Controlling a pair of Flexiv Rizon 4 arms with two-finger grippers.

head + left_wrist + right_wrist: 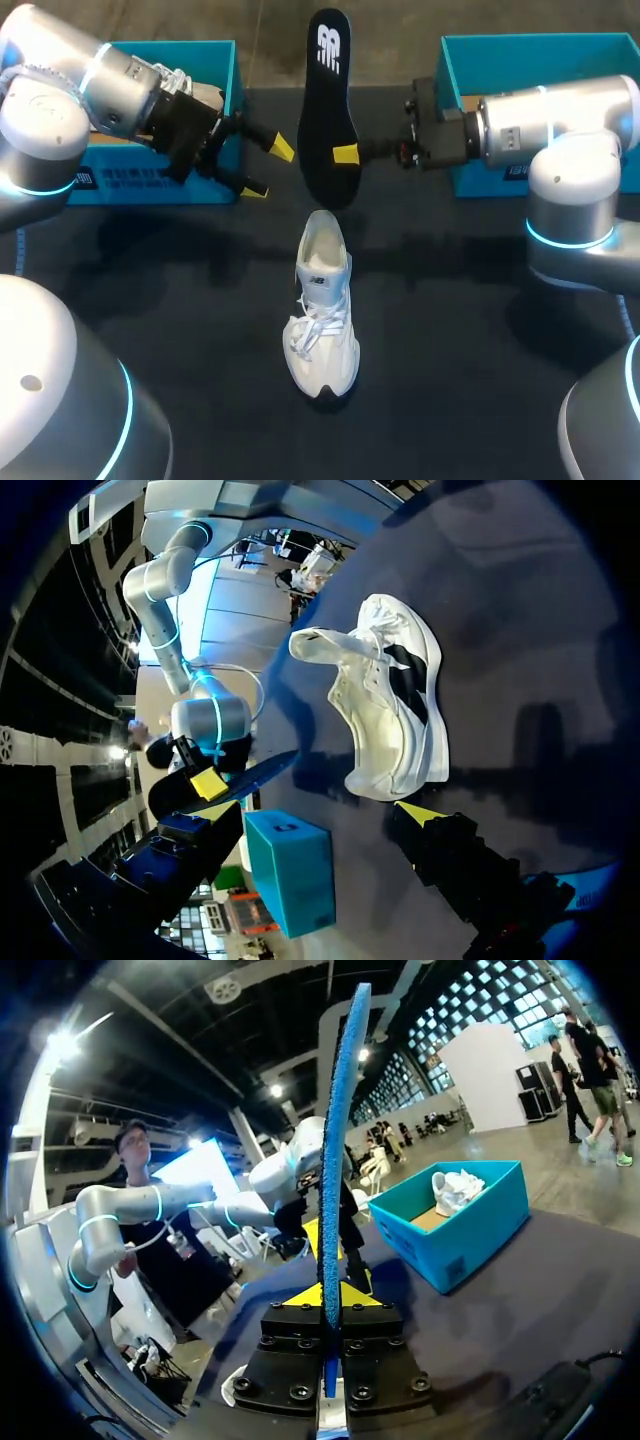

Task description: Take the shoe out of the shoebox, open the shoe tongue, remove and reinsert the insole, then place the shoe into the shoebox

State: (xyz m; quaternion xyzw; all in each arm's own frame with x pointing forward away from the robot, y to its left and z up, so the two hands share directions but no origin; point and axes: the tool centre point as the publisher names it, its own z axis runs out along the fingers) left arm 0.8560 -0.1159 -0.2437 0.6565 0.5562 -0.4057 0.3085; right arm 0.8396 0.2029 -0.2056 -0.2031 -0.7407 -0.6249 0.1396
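One white shoe (322, 300) stands mid-table (450, 350), toe toward the robot, laces loose. Just beyond its heel, the black insole (328, 110) is pinched between the fingers of the right gripper (345, 155). Beside it, the left gripper (268, 169) has its fingers spread wide, holding nothing. Farthest: the teal left shoebox (150, 185), containing a second shoe (458, 1188), and the teal right shoebox (520, 42).

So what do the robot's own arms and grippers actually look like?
Both the left arm and right arm are smooth, rounded silver-grey tubes with glowing cyan rings at the joints. The left gripper and right gripper are black, each with two slim fingers ending in bright yellow tips; the right one's base is a bolted black block.
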